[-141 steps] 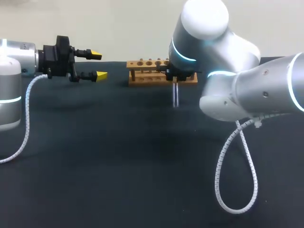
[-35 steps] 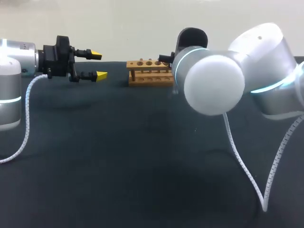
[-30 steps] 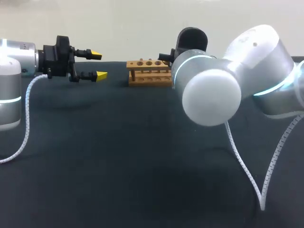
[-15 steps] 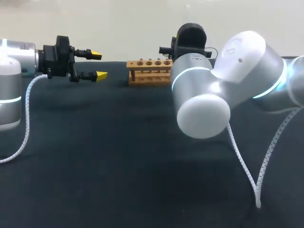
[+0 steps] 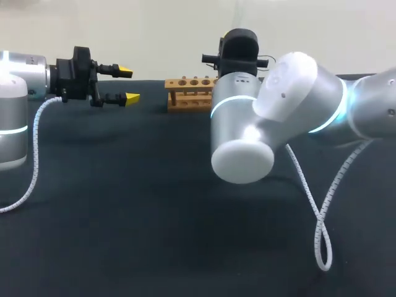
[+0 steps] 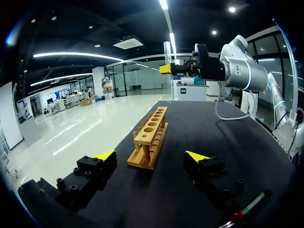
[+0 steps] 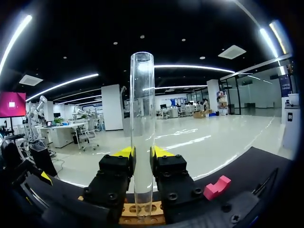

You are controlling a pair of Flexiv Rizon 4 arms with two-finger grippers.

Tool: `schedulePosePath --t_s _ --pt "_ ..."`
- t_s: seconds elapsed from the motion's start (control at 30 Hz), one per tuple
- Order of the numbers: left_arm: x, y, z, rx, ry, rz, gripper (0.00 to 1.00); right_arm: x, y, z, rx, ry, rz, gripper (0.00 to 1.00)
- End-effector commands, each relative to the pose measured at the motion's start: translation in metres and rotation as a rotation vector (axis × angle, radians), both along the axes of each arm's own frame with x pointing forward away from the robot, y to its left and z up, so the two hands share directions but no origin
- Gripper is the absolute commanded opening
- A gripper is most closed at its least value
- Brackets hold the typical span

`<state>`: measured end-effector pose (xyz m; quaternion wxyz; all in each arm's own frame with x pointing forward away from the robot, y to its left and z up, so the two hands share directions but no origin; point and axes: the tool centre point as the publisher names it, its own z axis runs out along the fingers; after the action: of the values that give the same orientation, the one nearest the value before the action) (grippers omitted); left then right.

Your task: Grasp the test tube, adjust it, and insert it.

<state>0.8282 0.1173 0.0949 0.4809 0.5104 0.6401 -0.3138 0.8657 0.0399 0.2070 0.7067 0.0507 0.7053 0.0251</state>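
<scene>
The clear glass test tube (image 7: 142,118) stands upright between the yellow-tipped fingers of my right gripper (image 7: 142,153), which is shut on it near its lower part. Directly under the gripper lies the wooden rack (image 7: 142,212) with its row of holes. From the left wrist view, the tube (image 6: 167,66) hangs over the far end of the rack (image 6: 149,137). In the head view my right arm (image 5: 278,105) hides its own fingers and part of the rack (image 5: 189,93). My left gripper (image 5: 128,84) stands open left of the rack, nothing in it.
A small pink piece is part of my right gripper's fittings. The black tabletop (image 5: 124,204) stretches in front of the rack. A white coiled cable (image 5: 322,216) hangs from my right arm over the table's right side.
My right arm has swung round, its elbow dropping toward the left and its wrist rising behind the rack with the tube still held. The left arm has stayed where it was.
</scene>
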Motion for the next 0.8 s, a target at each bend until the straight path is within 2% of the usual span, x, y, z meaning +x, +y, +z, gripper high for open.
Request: schedulePosePath --t_s 0.03,0.37,0.8 --pt "-0.002 0.001 -0.001 -0.003 -0.007 0.003 1.00 0.013 0.007 -0.004 -0.001 -0.028 0.007 0.00" --pt "-0.002 0.001 -0.001 -0.003 -0.007 0.003 1.00 0.028 0.009 -0.013 -0.015 -0.031 0.016 0.00" --pt "-0.002 0.001 -0.001 -0.003 -0.007 0.003 1.00 0.036 -0.003 -0.027 -0.047 -0.009 -0.011 0.00"
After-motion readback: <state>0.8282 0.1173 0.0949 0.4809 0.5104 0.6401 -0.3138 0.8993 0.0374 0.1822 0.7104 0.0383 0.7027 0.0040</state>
